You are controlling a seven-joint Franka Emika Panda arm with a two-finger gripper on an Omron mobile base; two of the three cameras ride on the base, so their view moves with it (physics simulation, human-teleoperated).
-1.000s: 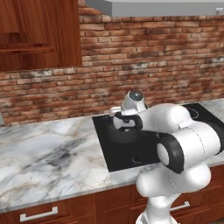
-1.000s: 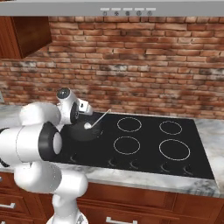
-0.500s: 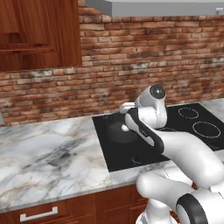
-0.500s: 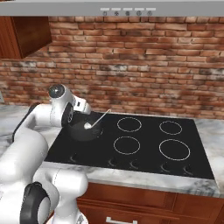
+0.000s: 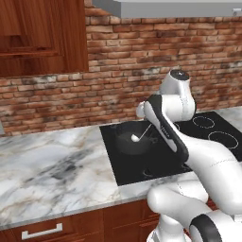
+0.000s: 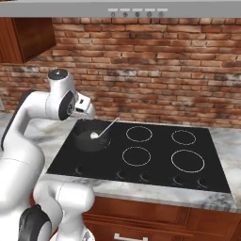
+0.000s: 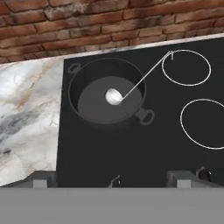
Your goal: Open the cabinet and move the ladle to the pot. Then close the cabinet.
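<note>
Pincer (image 7: 111, 177) hangs above the hob with its jaws wide apart and nothing between them. From the left: marble desk (image 5: 47, 165), then the pot (image 7: 106, 92) on the back-left burner — the ladle (image 7: 114, 96) lies inside, bowl down, handle leaning over the rim. The cabinet, I judge, is already closed — up left.
</note>
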